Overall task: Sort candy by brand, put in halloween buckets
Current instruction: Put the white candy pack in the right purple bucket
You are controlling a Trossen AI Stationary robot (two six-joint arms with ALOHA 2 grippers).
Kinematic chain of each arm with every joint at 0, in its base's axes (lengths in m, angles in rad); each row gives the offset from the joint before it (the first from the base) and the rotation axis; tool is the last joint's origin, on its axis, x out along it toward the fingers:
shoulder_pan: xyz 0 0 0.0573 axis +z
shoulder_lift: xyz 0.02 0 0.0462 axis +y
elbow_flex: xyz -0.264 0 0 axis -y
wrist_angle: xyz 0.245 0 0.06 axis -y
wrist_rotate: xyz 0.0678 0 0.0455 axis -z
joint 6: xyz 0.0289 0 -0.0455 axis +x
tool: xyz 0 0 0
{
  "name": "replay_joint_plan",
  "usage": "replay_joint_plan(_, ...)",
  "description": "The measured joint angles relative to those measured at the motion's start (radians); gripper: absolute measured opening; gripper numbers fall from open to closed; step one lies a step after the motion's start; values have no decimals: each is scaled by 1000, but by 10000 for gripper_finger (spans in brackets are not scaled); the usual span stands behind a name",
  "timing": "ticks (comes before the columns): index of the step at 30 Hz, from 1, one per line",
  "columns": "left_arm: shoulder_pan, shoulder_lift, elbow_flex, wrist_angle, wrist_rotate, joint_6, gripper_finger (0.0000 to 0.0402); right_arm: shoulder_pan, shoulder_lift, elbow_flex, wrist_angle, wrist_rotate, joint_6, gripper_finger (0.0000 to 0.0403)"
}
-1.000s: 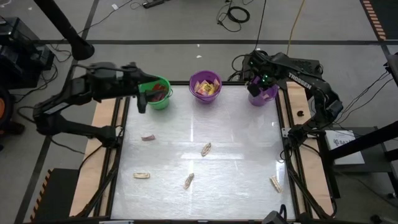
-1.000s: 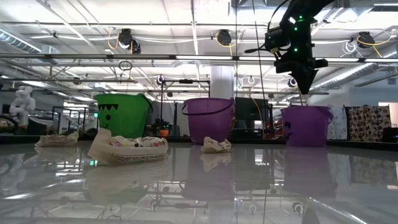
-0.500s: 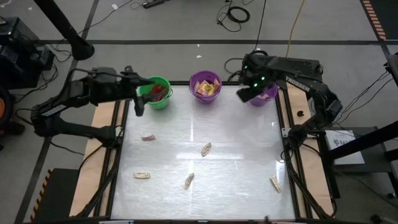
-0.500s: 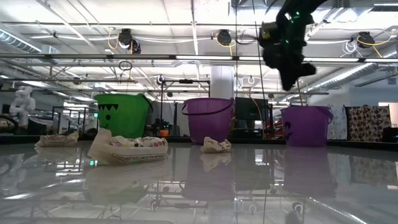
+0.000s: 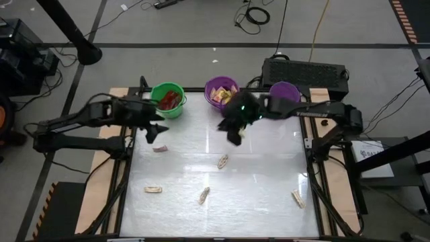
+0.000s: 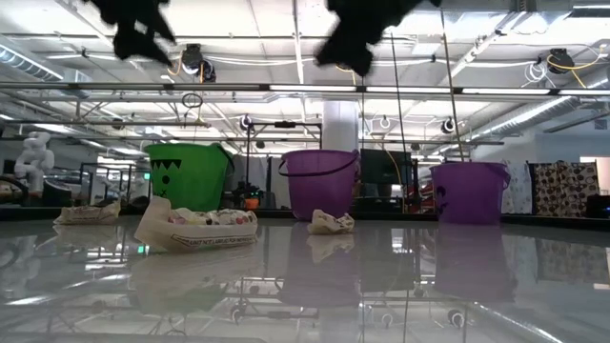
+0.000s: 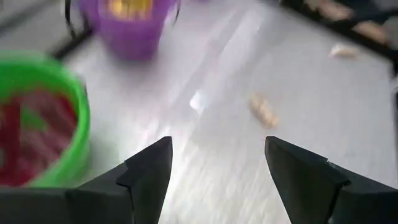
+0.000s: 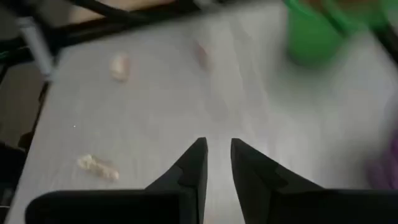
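meanwhile 4 tan candies (image 5: 222, 160) and 1 pink one lie below 3 buckets (image 5: 222, 93).

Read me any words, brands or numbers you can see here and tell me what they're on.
One word can be read.
Print on the candy wrapper nearest the low camera: too small.
Pale marking on the right arm: "TROSSEN".
On the green bucket: a painted face, no words.

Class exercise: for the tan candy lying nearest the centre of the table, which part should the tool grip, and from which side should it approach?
The tan candy lies flat, long and narrow, and slanted. Come straight down from above and pinch across its narrow middle, probably with the right tool, which hangs closest.
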Motion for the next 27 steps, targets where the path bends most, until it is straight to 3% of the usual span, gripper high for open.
replay_joint_plan(5,-17,11,-119,-56,94,-102,262,90,112,0,378,0,-148,64)
replay_joint_plan(12,-34,19,-176,-140,112,-167,262,91,421,34,856,-29,-49,64)
replay_joint_plan(16,-34,23,-176,-270,65,-215,262,97,617,142,937,-40,-30,67)
replay_joint_plan(19,-34,38,-176,-372,51,-253,262,101,759,269,935,-108,11,83)
replay_joint_plan(22,-34,51,-176,-437,49,-272,262,101,891,413,929,-162,72,112)
replay_joint_plan(27,-34,53,-176,-442,69,-272,262,98,1038,619,882,-154,104,178)
